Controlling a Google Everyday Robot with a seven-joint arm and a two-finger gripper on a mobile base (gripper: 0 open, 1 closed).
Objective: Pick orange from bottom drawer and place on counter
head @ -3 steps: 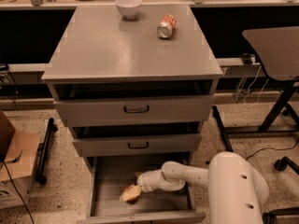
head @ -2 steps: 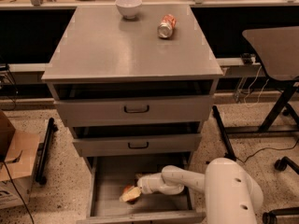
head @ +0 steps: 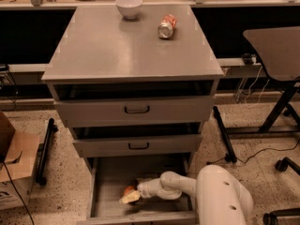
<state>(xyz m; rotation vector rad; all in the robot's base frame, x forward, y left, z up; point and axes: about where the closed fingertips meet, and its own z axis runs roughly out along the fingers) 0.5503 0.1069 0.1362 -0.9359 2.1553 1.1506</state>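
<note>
The bottom drawer (head: 105,184) is pulled open below the two black-handled drawers. The orange (head: 128,190) lies inside it, left of middle, partly covered by my gripper. My gripper (head: 130,197) reaches into the drawer from the right on a white arm (head: 178,184) and sits right at the orange, its pale fingertips touching or nearly touching it. The counter (head: 117,46) is the wide grey top of the cabinet, well above.
A white bowl (head: 129,6) and a crushed red-and-white soda can (head: 167,26) sit at the back of the counter. A dark side table (head: 276,46) stands to the right, a cardboard box (head: 14,165) to the left. Cables lie on the speckled floor.
The arm has shifted slightly left and down inside the drawer, bringing the gripper closer onto the orange. Nothing else has moved.
</note>
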